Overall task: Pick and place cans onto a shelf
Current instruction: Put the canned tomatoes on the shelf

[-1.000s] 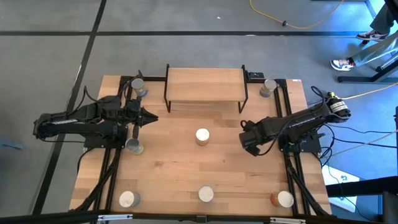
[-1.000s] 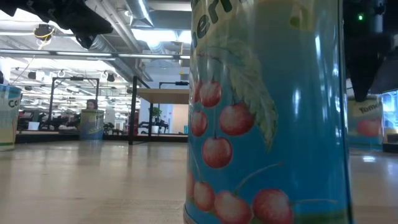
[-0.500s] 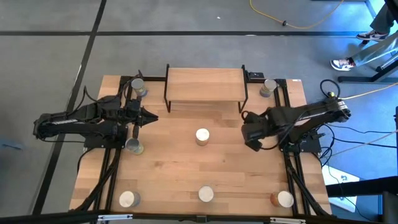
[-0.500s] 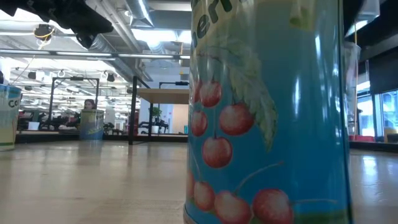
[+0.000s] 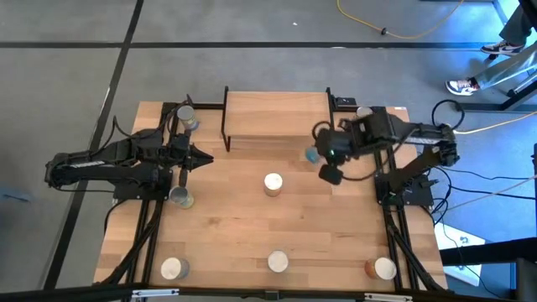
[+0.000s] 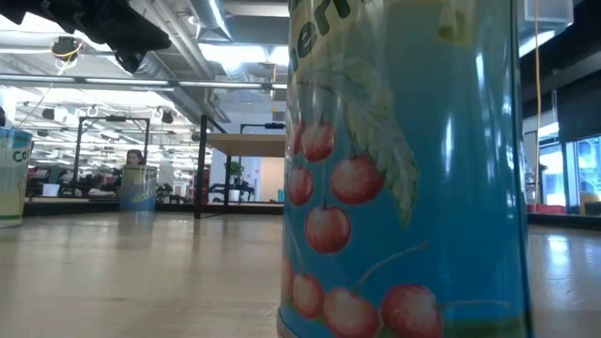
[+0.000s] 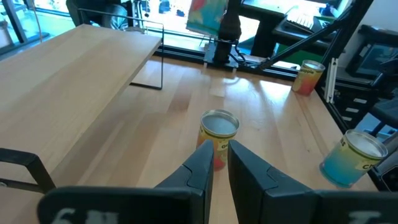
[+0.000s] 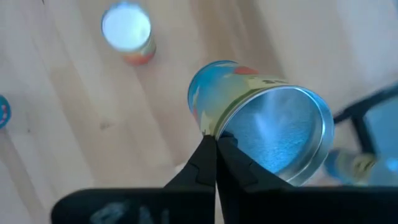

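The light-wood shelf (image 5: 277, 113) stands on black legs at the table's far middle. My right gripper (image 5: 320, 158) is shut on a blue and yellow can (image 8: 249, 118), just in front of the shelf's right front leg. My left gripper (image 5: 204, 157) is slightly open and empty, left of the shelf; a can (image 7: 217, 129) stands upright beyond its fingertips (image 7: 221, 163). Other cans stand upright on the table: at the centre (image 5: 273, 183), the far left (image 5: 185, 117), the left (image 5: 179, 196), and three along the near edge (image 5: 278, 262). My right gripper pinches the can at the rim of its silver round end (image 8: 219, 132) between its two nearly closed fingers. The can is lifted clear of the table and tilted, with the silver end toward the wrist camera. In the high view its blue side (image 5: 311, 155) shows beside the fingers.
Another can (image 5: 362, 112) stands at the far right behind my right arm. In the low view the near-middle cherry-label can (image 6: 404, 169) fills the foreground; the shelf (image 6: 244, 143) shows behind it. Black rails run along both table sides.
My right gripper has lifted a can off the right part of the table. It has carried the can toward the far edge and leftward, to the shelf's right front leg, turning as it went. The can has left the low view.
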You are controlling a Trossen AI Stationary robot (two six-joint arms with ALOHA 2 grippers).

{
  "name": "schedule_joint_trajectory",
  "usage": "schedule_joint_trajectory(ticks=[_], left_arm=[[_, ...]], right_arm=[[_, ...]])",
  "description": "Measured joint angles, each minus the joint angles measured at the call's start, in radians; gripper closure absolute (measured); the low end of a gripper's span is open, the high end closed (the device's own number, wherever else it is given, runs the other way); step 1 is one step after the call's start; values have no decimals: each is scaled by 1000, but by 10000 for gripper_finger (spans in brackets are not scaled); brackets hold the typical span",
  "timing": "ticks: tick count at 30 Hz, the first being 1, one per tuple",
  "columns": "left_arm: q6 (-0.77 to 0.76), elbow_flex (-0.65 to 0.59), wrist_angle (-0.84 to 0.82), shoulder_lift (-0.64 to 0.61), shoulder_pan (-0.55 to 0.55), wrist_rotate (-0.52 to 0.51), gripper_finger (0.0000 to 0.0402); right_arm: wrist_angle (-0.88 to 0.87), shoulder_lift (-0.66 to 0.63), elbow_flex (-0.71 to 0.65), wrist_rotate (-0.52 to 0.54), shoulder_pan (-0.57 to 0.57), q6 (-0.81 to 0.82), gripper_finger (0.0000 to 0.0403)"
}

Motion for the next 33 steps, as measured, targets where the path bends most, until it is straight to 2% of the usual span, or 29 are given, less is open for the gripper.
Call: schedule_joint_trajectory(ticks=[8, 15, 19, 24, 33], left_arm=[[-5, 0, 0, 0, 0, 0, 360], [-33, 0, 0, 0, 0, 0, 360], [-33, 0, 0, 0, 0, 0, 360], [-44, 0, 0, 0, 0, -1, 360], [-59, 0, 0, 0, 0, -4, 360]], right_arm=[[1, 101, 232, 8, -224, -261, 403], [0, 209, 332, -5, -456, -417, 403], [0, 273, 354, -33, -551, -467, 403], [-1, 331, 354, -84, -614, -507, 403], [0, 377, 347, -74, -646, -533, 403]])
